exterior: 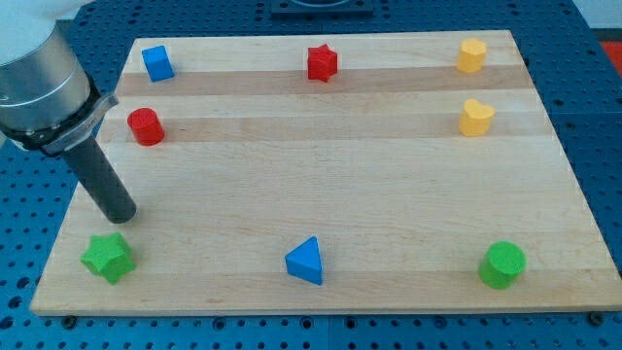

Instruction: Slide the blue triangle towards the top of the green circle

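blue triangle (305,261): view's bottom edge of the board, about centre, lying flat, nothing touching it
green circle (502,264): bottom right corner area, well apart from the blue triangle, same row, to its right
green star (107,257): bottom left corner, just below my tip
my tip (120,216): left side of the board, down on the wood just above the green star, small gap between them as far as I can tell; well apart from the blue triangle, which sits off to its right
tool state: bare dark rod, no jaws, clamped on nothing, touching no block
red cylinder (146,126): left side, higher up, just right of the rod's upper body
yellow heart (476,118): right side, upper half
blue cube (157,63): top left corner
red star (322,62): top edge, centre
yellow hexagon (471,55): top right, directly above the yellow heart
wooden board (330,185): pale wood, middle bare
arm body (39,83): grey cylinder, view's top left, overhanging the board's left edge
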Motion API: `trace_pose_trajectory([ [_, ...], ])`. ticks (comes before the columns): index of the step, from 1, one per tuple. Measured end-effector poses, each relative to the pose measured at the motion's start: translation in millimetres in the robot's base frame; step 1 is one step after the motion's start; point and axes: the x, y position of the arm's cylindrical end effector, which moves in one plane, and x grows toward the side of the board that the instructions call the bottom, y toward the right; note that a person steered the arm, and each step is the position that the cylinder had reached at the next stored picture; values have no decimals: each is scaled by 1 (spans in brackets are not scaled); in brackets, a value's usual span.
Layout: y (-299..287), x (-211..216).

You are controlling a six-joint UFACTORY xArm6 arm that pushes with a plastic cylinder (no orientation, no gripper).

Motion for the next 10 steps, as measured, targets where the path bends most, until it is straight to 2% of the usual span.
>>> trace_pose_trajectory([
  [1,1,0],
  [2,108,2],
  [3,151,2],
  [6,146,64],
  [10,205,62],
])
